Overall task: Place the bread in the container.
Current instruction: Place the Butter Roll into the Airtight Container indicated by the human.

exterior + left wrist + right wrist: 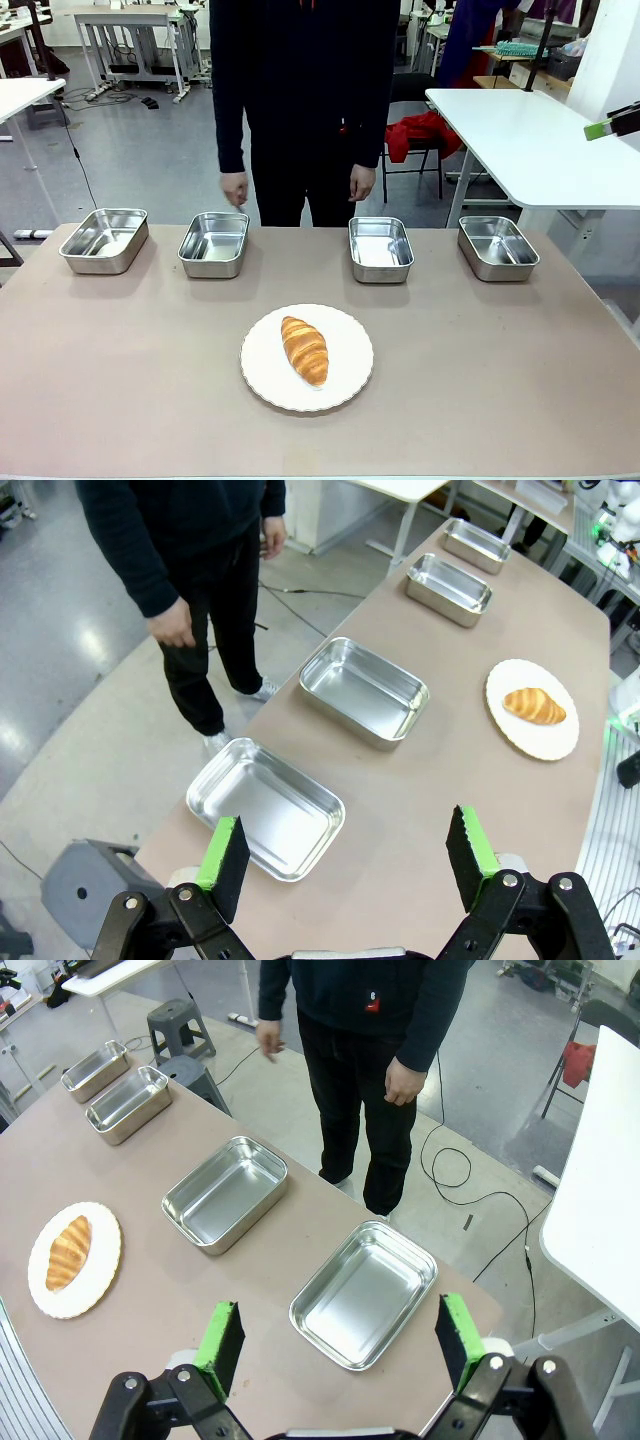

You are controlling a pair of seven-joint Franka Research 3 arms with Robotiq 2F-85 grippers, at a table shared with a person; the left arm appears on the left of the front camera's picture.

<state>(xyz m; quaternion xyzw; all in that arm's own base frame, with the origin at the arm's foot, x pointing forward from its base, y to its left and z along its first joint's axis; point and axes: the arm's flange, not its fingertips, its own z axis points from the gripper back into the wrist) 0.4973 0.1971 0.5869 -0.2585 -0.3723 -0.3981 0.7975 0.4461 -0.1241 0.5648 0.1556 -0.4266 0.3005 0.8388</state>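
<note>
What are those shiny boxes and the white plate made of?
The trays look like metal, probably stainless steel: they are silvery and shiny, with mirror-like reflections inside. The plate looks like ceramic or perhaps plastic: it is plain white and smooth, with a scalloped rim. The pictures cannot settle which.

Black fingers [236, 872], green pads [476, 842], silver pivot screws [503, 880]

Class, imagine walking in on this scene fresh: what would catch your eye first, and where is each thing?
A golden croissant lies on a white plate at the near middle of the table. Behind it, four shiny steel trays stand empty in a row along the far edge, and a person in dark clothes stands just beyond them.
</note>
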